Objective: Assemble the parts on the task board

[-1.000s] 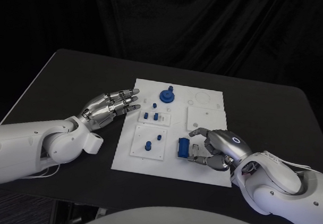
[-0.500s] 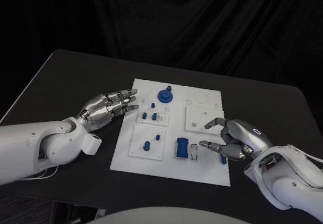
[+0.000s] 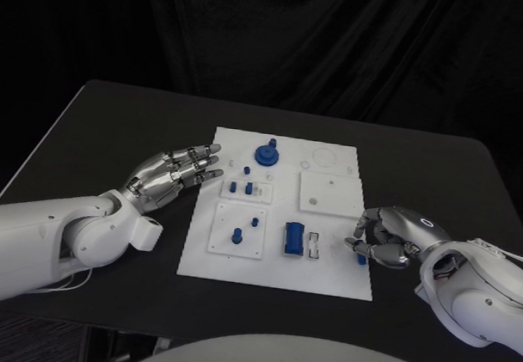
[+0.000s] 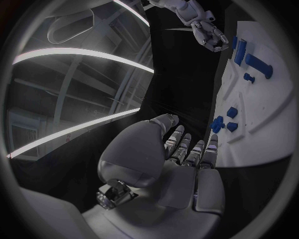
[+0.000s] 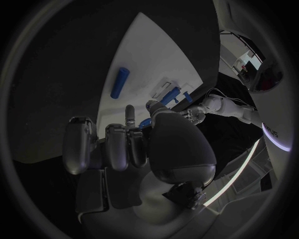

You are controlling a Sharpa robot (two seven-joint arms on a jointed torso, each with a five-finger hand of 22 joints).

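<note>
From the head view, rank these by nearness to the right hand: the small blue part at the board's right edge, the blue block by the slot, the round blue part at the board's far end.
1. Small blue part, at the right hand's fingertips on the board's right edge.
2. Blue block, mid-board, left of the slot.
3. Round blue part, at the far end, nearer the left hand.

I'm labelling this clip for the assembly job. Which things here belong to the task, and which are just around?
Part of the job:
task board
blue parts on it, such as the block and round piece
small blue pin by the right robot hand
left robot hand

Just around:
black table
</note>
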